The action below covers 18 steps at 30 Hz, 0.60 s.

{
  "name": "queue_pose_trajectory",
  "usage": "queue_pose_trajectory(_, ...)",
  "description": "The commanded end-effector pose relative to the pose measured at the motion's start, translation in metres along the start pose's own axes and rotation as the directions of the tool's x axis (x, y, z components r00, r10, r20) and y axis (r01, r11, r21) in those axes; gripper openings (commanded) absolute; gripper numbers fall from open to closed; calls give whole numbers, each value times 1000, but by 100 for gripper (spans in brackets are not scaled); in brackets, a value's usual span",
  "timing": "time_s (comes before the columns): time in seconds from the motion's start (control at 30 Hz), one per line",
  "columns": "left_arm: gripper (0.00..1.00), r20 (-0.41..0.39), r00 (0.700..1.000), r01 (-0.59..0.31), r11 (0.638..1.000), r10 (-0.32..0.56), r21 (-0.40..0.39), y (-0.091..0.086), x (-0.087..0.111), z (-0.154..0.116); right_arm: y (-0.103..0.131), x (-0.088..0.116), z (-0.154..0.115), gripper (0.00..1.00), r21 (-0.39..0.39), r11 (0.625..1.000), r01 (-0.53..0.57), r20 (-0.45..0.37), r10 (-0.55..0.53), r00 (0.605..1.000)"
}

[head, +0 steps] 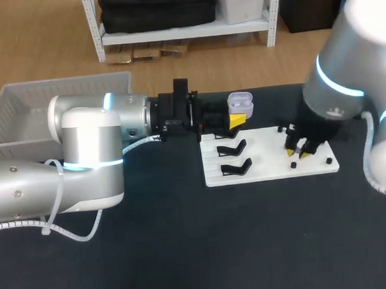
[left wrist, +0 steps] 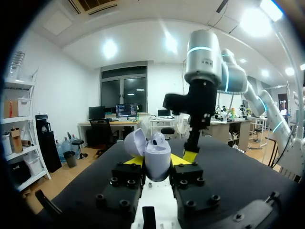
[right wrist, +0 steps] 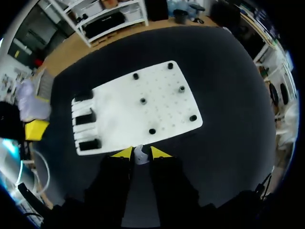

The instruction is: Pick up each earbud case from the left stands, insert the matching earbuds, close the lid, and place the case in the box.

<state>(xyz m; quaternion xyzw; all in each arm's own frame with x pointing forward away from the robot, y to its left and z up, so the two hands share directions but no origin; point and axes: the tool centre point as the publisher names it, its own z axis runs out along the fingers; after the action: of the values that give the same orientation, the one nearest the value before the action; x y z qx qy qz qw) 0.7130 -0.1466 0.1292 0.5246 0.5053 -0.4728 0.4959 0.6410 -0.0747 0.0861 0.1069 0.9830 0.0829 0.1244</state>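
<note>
Earbud case [head: 241, 103], one, sits in left tool [left wrist: 158, 161]

The case [left wrist: 158, 153] is pale lavender and rounded. It stands upright, clamped between the jaws of the left gripper [left wrist: 158, 162], with its lid [left wrist: 135, 142] swung open to one side and a small rounded piece with a dark spot in its mouth. A small white earbud [right wrist: 138, 156] is pinched between the jaws of the right gripper [right wrist: 138, 152]. Three empty black stands [right wrist: 86, 125] lie ahead of those jaws. The grey slatted box [head: 22, 105] sits well apart from both.
</note>
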Motion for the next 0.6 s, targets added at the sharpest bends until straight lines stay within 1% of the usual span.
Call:
queue_pose_trajectory(0.03, 0, 5, 1000, -5, 1000, 5, -9, -2, 1, 0, 17, -1, -61, 0, 1, 994, 108, -189, -106, 976)
queue_pose_trajectory(0.1, 0, 5, 1000, -5, 1000, 5, -9, -2, 1, 0, 26, 1, -75, 0, -29, 985, 168, -217, -170, 961)
queue_pose_trajectory(0.2, 0, 5, 1000, -5, 1000, 5, -9, -2, 1, 0, 40, 1, -93, 0, -54, 960, 274, -214, -279, 936)
queue_pose_trajectory(0.23, 0, 5, 1000, -5, 1000, 5, -9, -2, 1, 0, 45, 0, -99, 0, -55, 947, 315, -207, -320, 925)
queue_pose_trajectory(0.3, 0, 5, 1000, -5, 1000, 5, -9, -2, 1, 0, 55, 1, -108, 0, -81, 925, 370, -205, -379, 902)
queue_pose_trajectory(0.4, 0, 5, 1000, -5, 1000, 5, -9, -2, 1, 0, 71, -1, -117, 0, -117, 891, 438, -186, -453, 872)
queue_pose_trajectory(0.43, 0, 5, 1000, -5, 1000, 5, -9, -2, 1, 0, 75, -1, -118, 0, -127, 885, 447, -187, -464, 866)
queue_pose_trajectory(0.5, 0, 5, 1000, -5, 1000, 5, -9, -2, 1, 0, 83, -2, -121, 0, -125, 860, 494, -172, -509, 843)
queue_pose_trajectory(0.6, 0, 5, 1000, -5, 1000, 5, -9, -2, 1, 0, 94, -6, -123, 0, -144, 829, 540, -168, -558, 813)
